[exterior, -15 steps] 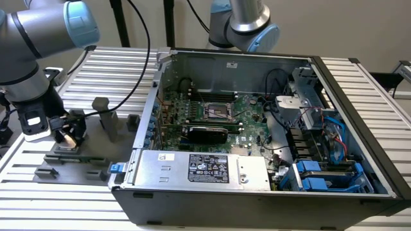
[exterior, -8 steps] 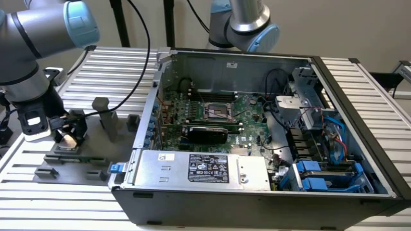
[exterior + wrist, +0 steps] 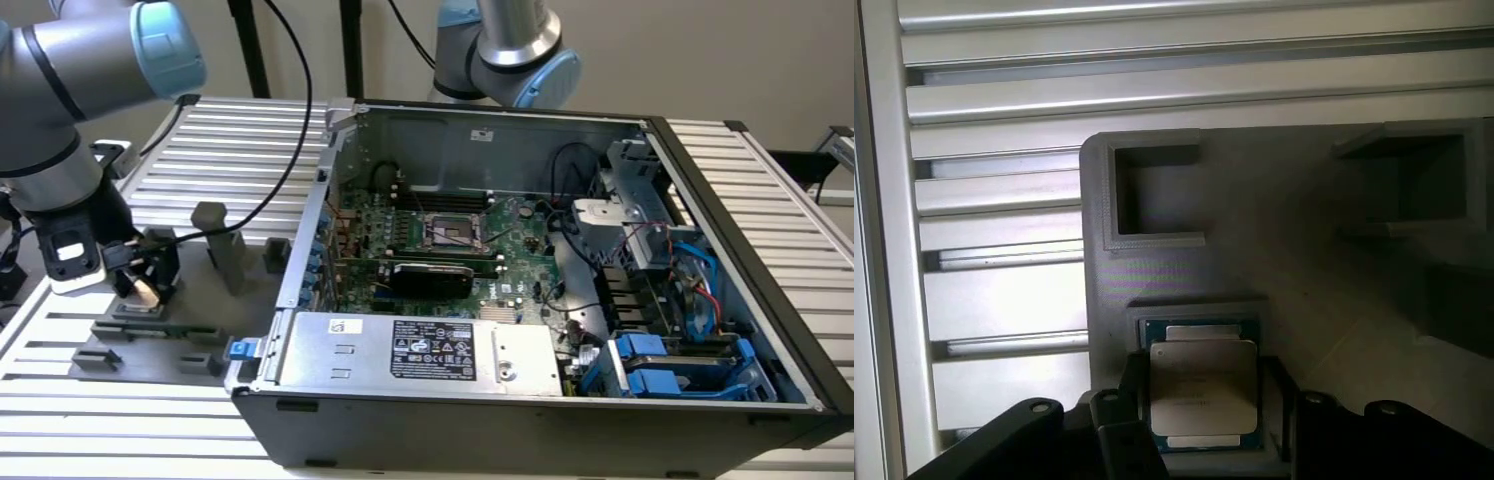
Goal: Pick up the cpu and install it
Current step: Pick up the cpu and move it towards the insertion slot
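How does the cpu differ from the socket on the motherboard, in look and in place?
The cpu has a pale metal top; the socket has a dark middle. The cpu sits at the grey fixture outside the case; the socket lies inside it. Both are square.

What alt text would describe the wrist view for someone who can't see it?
A square silver chip sits in a grey plastic holder, the robot's black pincer straddling it. Ribbed metal table lies beside the holder.
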`<state>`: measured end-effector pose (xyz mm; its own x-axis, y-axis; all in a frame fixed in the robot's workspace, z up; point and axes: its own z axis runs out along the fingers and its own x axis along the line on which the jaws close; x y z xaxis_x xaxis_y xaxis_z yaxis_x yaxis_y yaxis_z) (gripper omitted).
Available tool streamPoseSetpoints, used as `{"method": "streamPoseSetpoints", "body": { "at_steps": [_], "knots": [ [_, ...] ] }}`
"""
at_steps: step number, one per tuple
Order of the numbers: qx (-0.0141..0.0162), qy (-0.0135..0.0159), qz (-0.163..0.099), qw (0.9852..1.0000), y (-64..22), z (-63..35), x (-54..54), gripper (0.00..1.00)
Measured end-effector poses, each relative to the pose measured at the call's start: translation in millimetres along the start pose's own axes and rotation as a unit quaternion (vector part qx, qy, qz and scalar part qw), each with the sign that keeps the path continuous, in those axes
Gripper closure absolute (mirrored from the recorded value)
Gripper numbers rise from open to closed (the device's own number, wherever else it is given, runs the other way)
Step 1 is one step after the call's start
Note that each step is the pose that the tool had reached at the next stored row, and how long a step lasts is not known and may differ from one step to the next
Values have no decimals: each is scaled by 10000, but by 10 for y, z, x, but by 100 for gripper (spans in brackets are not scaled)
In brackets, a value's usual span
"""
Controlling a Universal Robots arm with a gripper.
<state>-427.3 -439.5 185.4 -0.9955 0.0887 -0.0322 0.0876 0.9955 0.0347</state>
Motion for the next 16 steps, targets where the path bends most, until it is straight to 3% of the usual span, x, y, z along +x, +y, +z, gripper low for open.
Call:
{"method": "streamPoseSetpoints", "body": {
  "at_steps": [8, 9, 15, 16],
  "knots": [
    [-3, -17, -1, 10000, 0, 3, -1, 44],
    [-3, -19, -1, 10000, 0, 2, 0, 38],
    [-3, -34, -1, 10000, 0, 5, 0, 40],
    [-3, -38, -1, 10000, 0, 6, 0, 45]
  ]
}}
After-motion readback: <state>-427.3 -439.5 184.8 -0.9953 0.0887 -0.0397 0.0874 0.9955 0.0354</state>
